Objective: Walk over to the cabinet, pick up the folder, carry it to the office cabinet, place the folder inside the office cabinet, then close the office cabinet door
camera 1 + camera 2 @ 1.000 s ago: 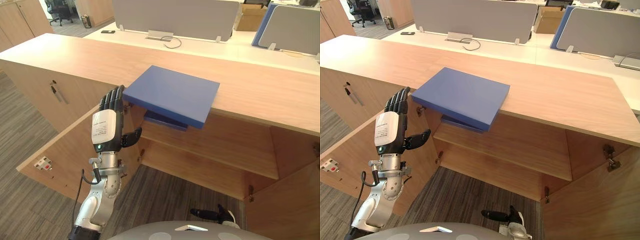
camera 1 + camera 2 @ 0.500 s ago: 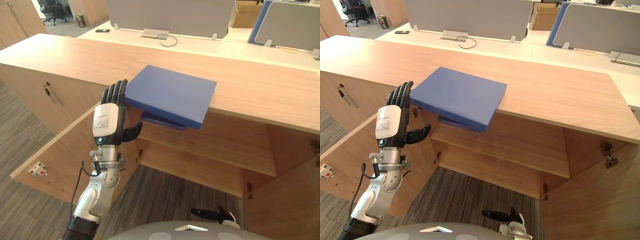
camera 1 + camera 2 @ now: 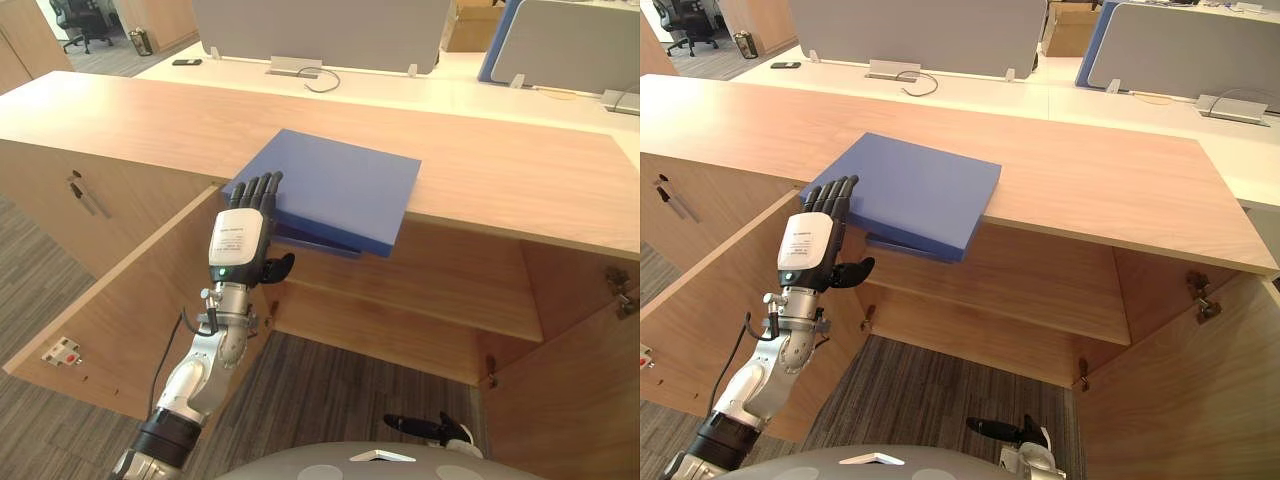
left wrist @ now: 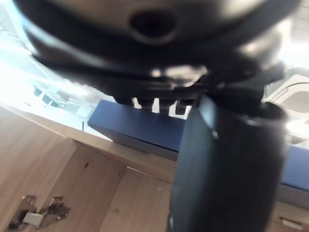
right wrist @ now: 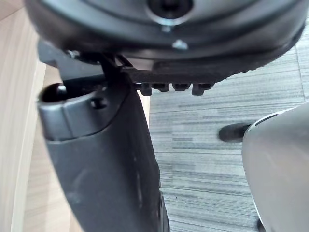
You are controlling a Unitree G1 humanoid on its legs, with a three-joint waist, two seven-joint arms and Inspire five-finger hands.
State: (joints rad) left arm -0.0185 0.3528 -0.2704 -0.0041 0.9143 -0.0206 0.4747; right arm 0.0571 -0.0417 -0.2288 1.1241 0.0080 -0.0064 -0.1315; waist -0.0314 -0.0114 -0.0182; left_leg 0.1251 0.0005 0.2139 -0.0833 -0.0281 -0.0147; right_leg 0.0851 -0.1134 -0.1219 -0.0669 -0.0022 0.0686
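A blue folder (image 3: pixel 335 185) lies flat on the wooden cabinet top (image 3: pixel 520 180), with its near edge hanging over the open compartment. A darker blue edge shows just beneath it. My left hand (image 3: pixel 240 245) is raised upright in front of the folder's near left corner, open with fingers straight. Its fingertips overlap that corner, and the thumb points toward the shelf. In the left wrist view the folder (image 4: pixel 140 128) shows just past the fingers. My right hand (image 3: pixel 425 428) hangs low over the carpet, open and holding nothing, with its thumb (image 5: pixel 104 145) large in the right wrist view.
The cabinet's left door (image 3: pixel 130 300) swings out beside my left arm. The right door (image 3: pixel 570 400) stands open at the lower right. A bare shelf (image 3: pixel 430 295) spans the inside. Desks with grey partition screens (image 3: pixel 320 30) stand behind the cabinet.
The camera has moved nearer and shifted the scene. My left hand has gone forward and to the right, from beside the folder to its near left corner. The folder lies as before.
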